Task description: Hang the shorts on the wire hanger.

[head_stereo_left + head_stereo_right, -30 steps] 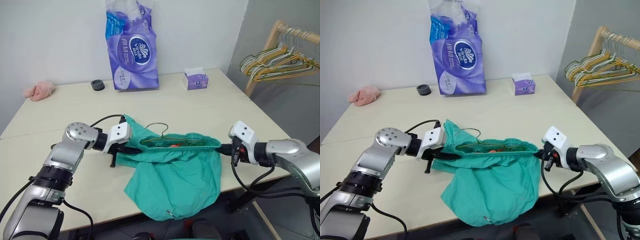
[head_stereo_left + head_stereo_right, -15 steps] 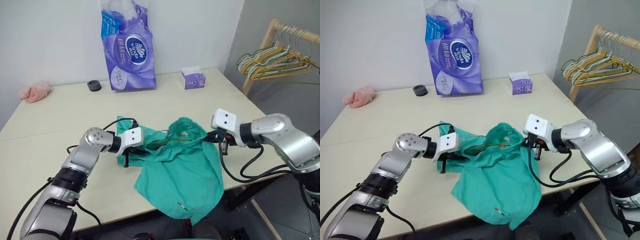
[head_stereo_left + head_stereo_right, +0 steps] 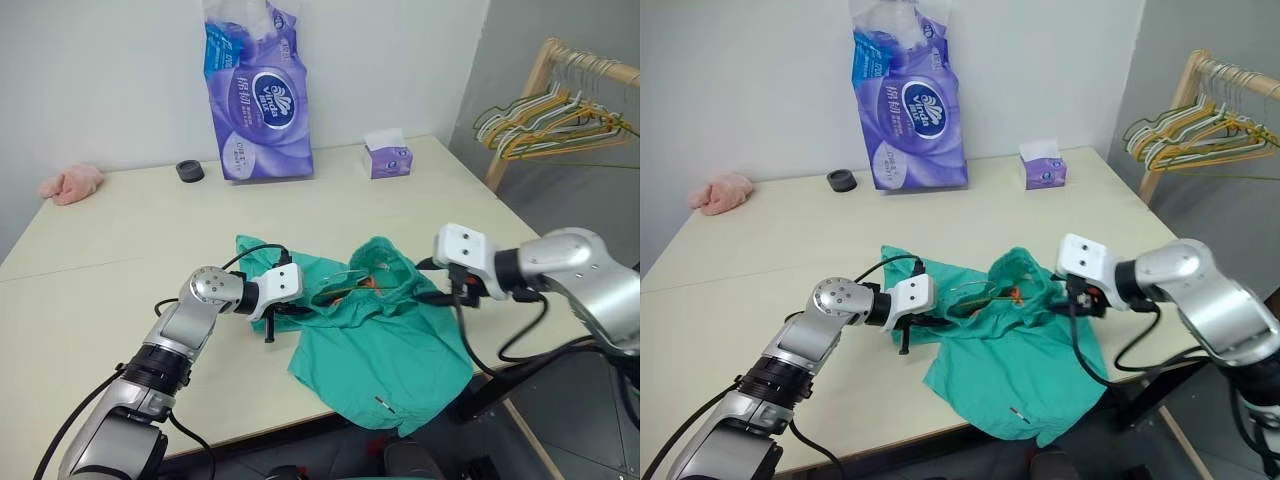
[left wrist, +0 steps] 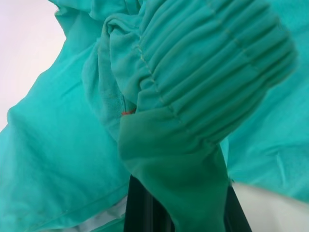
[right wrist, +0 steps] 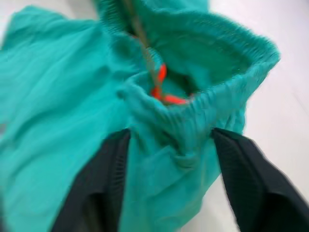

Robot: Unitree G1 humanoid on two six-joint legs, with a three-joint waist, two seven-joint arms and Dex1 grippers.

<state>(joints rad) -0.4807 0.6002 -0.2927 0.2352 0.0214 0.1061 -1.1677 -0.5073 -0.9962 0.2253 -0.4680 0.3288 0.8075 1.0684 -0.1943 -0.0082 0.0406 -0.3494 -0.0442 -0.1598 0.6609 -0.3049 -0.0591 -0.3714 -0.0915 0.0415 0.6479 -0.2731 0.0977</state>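
— Left gripper [image 3: 287, 311]: what has it got?
— It is clamped tight on a fold of the gathered waistband of the shorts [image 3: 385, 345]; in the left wrist view the teal cloth wraps right over its fingers [image 4: 145, 210].
— And the right gripper [image 3: 432, 282]?
— Its fingers [image 5: 104, 183] are spread apart, with the waistband bunched between them; I cannot tell whether they press on it.
— Where do the shorts lie?
— Crumpled on the table [image 3: 120, 250] near its front edge, one leg drooping over that edge. The wire hanger [image 3: 345, 287] sits inside the waistband opening; a thin stretch of it shows there, beside something orange.
— What else is around the shorts?
— Well behind them, by the wall, stand a purple tissue pack [image 3: 254, 90], a small tissue box [image 3: 387, 156] and a dark ring [image 3: 187, 171]. A pink cloth [image 3: 70, 183] lies far off at the back left corner. Off the table's right side, a wooden rack [image 3: 556, 70] carries bunched hangers [image 3: 540, 120].
— Any room?
— Bare tabletop lies between the shorts and those things.
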